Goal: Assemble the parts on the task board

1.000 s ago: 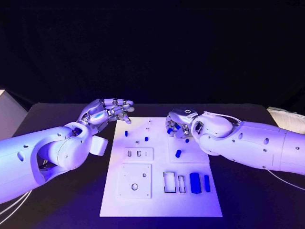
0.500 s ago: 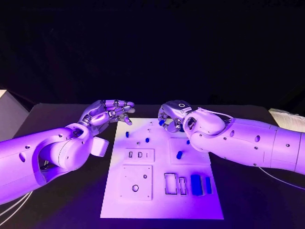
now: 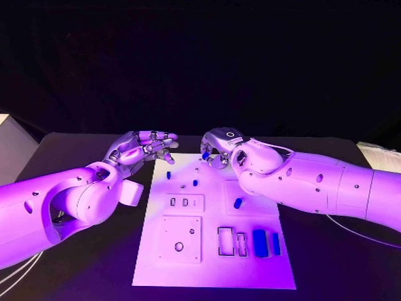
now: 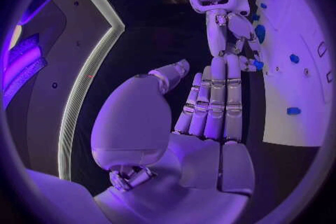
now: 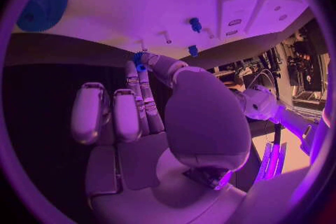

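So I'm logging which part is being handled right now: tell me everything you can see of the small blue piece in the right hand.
The small blue piece is a tiny, solid blue part of a plastic look; its exact shape is too small to tell. The right hand pinches it at the fingertips, the other fingers lying beside them. It hangs above the far end of the white task board, apart from the surface, near two blue parts standing in the board. The left hand is close by but does not touch it.
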Controlling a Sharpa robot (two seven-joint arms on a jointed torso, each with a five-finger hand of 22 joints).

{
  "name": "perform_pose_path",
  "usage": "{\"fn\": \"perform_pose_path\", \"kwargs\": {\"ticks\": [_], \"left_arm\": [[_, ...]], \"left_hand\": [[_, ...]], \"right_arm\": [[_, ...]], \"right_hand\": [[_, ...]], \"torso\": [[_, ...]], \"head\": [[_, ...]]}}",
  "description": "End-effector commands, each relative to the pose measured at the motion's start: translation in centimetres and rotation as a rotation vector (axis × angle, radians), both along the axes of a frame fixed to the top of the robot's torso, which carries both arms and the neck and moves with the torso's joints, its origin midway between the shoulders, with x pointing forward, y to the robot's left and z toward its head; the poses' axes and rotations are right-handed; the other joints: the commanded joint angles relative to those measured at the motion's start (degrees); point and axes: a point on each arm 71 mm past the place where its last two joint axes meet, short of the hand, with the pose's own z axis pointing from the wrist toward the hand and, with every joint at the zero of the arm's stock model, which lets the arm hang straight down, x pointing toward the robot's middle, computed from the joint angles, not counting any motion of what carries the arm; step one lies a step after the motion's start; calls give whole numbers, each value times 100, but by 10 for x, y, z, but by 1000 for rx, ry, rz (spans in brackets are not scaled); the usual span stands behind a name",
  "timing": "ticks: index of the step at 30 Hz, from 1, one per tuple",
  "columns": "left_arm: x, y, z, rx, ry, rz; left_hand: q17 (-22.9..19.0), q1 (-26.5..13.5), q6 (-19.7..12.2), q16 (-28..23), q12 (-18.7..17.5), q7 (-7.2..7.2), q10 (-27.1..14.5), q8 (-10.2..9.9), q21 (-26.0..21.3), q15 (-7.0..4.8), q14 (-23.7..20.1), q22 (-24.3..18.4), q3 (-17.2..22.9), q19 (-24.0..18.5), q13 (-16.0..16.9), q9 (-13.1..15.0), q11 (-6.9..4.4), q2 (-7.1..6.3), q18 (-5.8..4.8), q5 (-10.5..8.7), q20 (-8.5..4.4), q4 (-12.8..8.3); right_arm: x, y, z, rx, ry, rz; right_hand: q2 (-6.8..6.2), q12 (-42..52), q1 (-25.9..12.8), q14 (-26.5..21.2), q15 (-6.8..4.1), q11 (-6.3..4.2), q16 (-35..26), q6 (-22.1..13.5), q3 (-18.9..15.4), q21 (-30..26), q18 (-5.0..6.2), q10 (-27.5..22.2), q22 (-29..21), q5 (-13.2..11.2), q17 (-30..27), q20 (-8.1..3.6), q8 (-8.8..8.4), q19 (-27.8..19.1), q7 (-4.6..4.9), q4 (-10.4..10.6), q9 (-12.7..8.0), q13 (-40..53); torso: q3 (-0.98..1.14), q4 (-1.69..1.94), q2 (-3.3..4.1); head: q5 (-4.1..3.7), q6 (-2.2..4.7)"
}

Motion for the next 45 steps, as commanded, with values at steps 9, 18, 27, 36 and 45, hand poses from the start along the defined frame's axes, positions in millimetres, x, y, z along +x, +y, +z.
{"fn": "perform_pose_path", "kwargs": {"ticks": [9,18,27,36,45], "left_arm": [[-1,-5,4,-17,-9,-26],[-1,-4,4,-17,-10,-25],[-1,-4,5,-17,-10,-25],[0,-3,4,-15,-10,-22],[0,2,4,-11,-8,-12]], "left_hand": [[6,-11,-26,32,-23,10,-33,-20,20,0,-37,6,27,-41,6,6,0,22,14,17,-4,1],[6,-11,-26,32,-23,10,-33,-20,20,0,-37,6,27,-41,6,6,0,22,14,17,-4,1],[6,-11,-26,32,-23,10,-33,-20,20,0,-37,6,27,-41,6,6,0,22,14,17,-4,1],[6,-11,-26,32,-23,10,-33,-20,20,0,-37,6,27,-41,6,6,0,22,14,17,-4,1],[20,-19,-35,57,-24,15,-46,-26,68,3,-58,41,31,-77,5,9,5,14,14,17,-2,-10]], "right_arm": [[2,9,-1,-14,0,1],[2,10,-6,-24,10,-3],[2,12,-7,-26,13,0],[3,10,-7,-29,26,3],[-3,-14,-7,-40,44,-23]], "right_hand": [[16,23,55,148,-50,-139,28,14,-4,24,-85,171,2,23,6,-8,15,26,-10,-31,12,81],[14,19,48,146,-50,-138,24,8,-5,14,-82,168,-12,22,-5,-8,14,19,-9,-30,16,82],[5,12,32,143,-48,-134,19,-7,-9,5,-79,158,-24,19,-18,-7,10,11,-6,-30,23,81],[-373,-17,-324,-8,140,98,-240,-517,-97,-572,61,-624,-755,-221,-482,143,-278,-376,200,93,-11,-112],[-236,329,1376,-570,257,250,-1607,-1767,-3146,-3013,473,-2231,-3274,-242,-2442,267,-878,-1164,-126,1811,-219,-128]], "torso": [[-32,25,84],[-38,43,137],[-46,34,154],[-47,30,140],[-35,12,139]], "head": [[12,15],[20,-3],[26,-8],[46,-25],[54,-15]]}}
